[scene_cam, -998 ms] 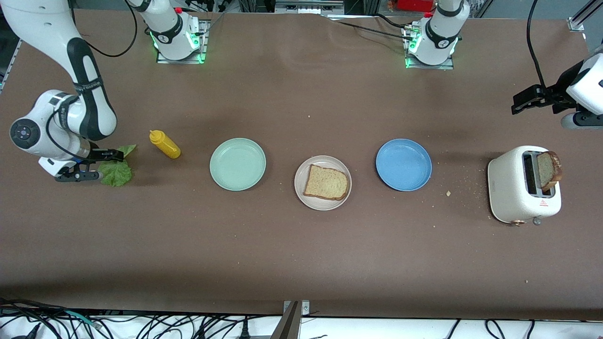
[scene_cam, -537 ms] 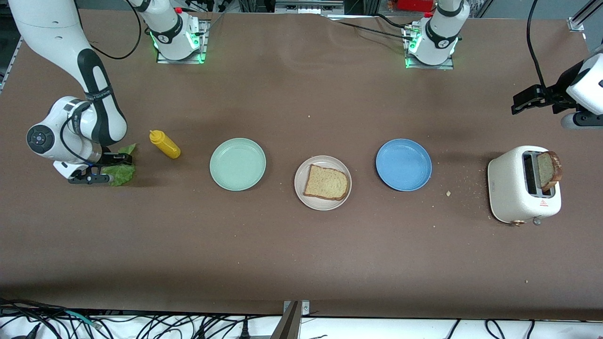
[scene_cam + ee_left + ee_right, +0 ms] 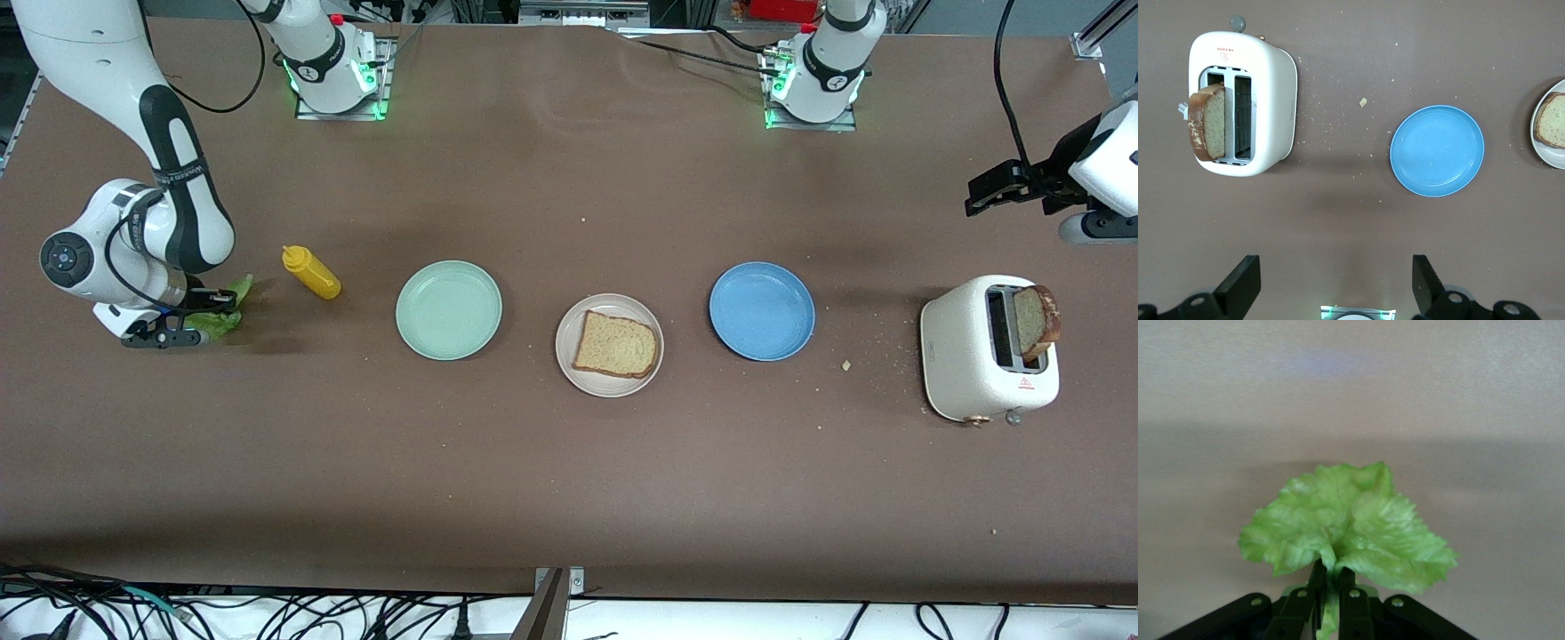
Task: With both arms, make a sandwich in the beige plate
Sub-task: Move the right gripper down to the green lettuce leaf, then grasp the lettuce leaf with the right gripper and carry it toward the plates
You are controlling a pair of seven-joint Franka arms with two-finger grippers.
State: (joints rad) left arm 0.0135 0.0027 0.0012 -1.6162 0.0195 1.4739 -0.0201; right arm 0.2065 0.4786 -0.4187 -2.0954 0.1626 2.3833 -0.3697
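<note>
right gripper (image 3: 1328, 577) is at the right arm's end of the brown desk (image 3: 569, 471), jaws clamped on the stem edge of the ruffled green lettuce leaf (image 3: 1348, 530). the leaf fans out ahead of the jaws, and i can't tell whether it's clear of the desk yet. it sits beside the yellow squeeze bottle (image 3: 310, 272).

the round beige plate (image 3: 569, 356) is mid-desk, between the mint-green plate (image 3: 448, 309) & the blue plate (image 3: 761, 310), w/ one square slice of brown-crusted toast (image 3: 616, 344) already on it. 2nd toast slice (image 3: 1207, 123) stands up in a slot of the white toaster (image 3: 1271, 100) at the left arm's end.

step in hand, as i read it: get the leaf onto the toast. to do it well: lift straight up first so the floppy leaf doesn't drag, pass clear of the bottle & the mint-green plate, centre over the slice, go low before letting go so it lands flat.

left gripper (image 3: 1337, 287) waits above the desk near the toaster, jaws apart, holding nothing.
</note>
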